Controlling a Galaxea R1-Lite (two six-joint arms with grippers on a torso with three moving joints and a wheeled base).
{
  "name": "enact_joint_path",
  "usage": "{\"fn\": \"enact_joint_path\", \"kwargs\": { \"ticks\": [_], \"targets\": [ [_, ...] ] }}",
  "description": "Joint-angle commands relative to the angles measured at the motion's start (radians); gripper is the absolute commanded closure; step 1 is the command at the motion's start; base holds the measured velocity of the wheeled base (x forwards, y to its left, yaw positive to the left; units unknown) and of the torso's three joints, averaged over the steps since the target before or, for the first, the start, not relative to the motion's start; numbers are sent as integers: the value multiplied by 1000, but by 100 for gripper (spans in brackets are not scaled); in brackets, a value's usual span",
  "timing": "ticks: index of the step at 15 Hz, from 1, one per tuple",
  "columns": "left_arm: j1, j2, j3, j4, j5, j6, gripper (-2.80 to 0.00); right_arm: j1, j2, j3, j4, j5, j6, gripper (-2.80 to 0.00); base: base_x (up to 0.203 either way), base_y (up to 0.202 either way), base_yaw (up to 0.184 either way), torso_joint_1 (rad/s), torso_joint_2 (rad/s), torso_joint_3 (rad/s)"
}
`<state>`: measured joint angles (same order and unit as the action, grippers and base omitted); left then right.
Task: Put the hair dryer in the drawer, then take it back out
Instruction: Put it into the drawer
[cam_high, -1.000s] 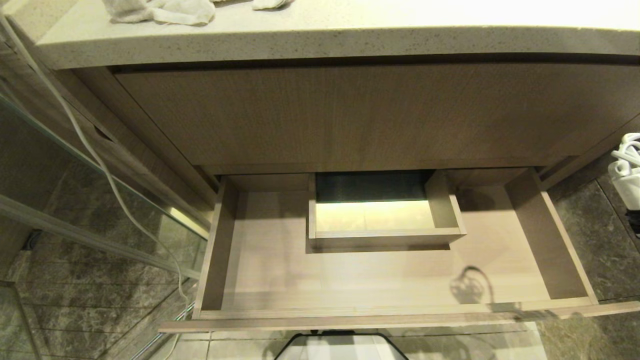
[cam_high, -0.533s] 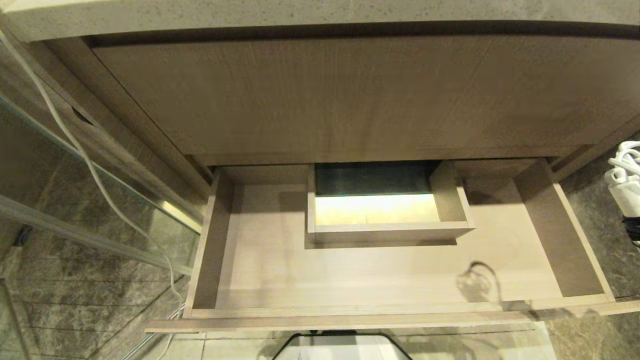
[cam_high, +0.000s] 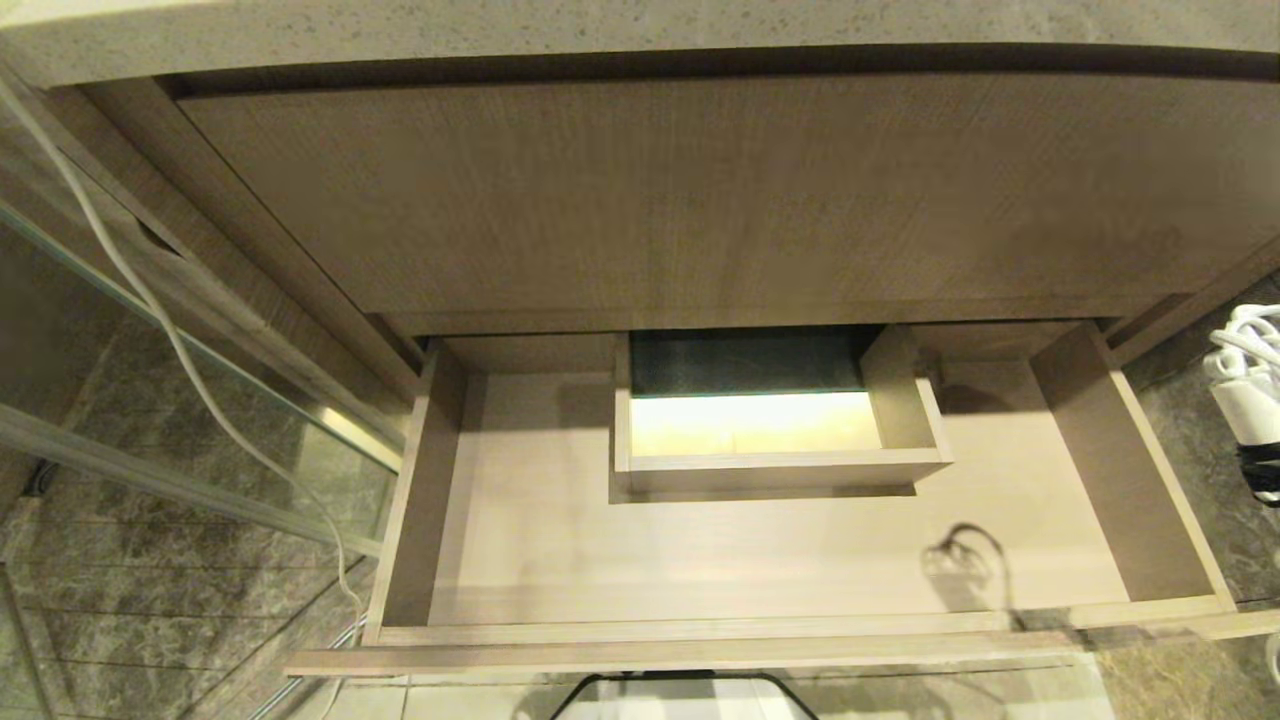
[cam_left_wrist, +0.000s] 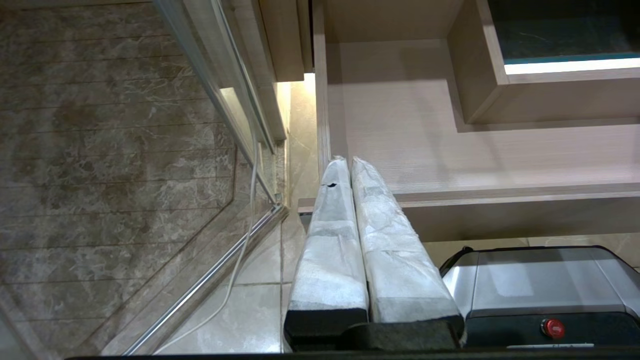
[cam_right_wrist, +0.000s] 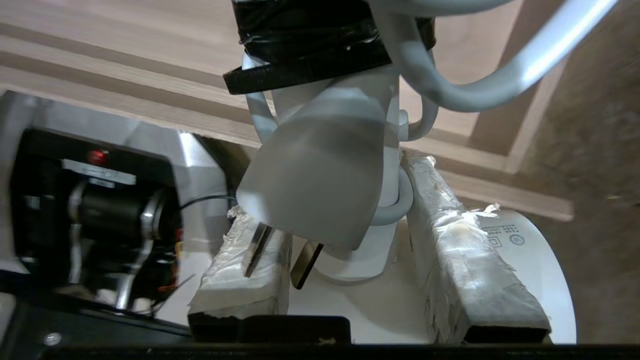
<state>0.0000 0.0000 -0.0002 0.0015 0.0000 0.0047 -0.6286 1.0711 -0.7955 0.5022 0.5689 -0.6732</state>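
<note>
The drawer (cam_high: 760, 570) stands pulled open below me, its wood-grain floor bare around a boxed cutout (cam_high: 770, 470). At the right edge of the head view the white hair dryer (cam_high: 1245, 400) hangs with its bundled cord, outside the drawer's right wall. The right wrist view shows my right gripper (cam_right_wrist: 327, 187) shut on the hair dryer's white body (cam_right_wrist: 370, 295), with the white plug (cam_right_wrist: 315, 185) and black-banded cord dangling between the fingers over the drawer front (cam_right_wrist: 125, 100). My left gripper (cam_left_wrist: 348, 162) is shut on nothing, parked low at the drawer's left front corner (cam_left_wrist: 320, 200).
A taller wood-grain panel front (cam_high: 700, 200) rises behind the drawer under a speckled stone countertop (cam_high: 600, 30). A glass panel (cam_high: 150, 400) and a loose white cable (cam_high: 190, 360) stand on the left. My base (cam_high: 680, 700) sits just before the drawer front, over marble floor (cam_high: 1190, 440).
The whole head view has shifted: the countertop with its cloths has slid out at the top and the drawer looks slightly larger. The hair dryer stays at the right edge.
</note>
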Motion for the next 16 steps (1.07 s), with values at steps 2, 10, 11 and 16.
{"fn": "enact_joint_path", "kwargs": {
  "ticks": [2,10,11,16],
  "targets": [
    [0,0,0,0,0,0,0,1,78,-10,9,-1,5,0,0,0,0,23,1,39],
    [0,0,2,0,0,0,0,95,283,-98,49,-70,186,0,0,0,0,2,1,5],
    [0,0,0,0,0,0,0,110,305,-114,46,-90,205,0,0,0,0,0,0,0],
    [0,0,2,0,0,0,0,215,471,-181,-75,-297,350,0,0,0,0,0,0,0]
  ]
}}
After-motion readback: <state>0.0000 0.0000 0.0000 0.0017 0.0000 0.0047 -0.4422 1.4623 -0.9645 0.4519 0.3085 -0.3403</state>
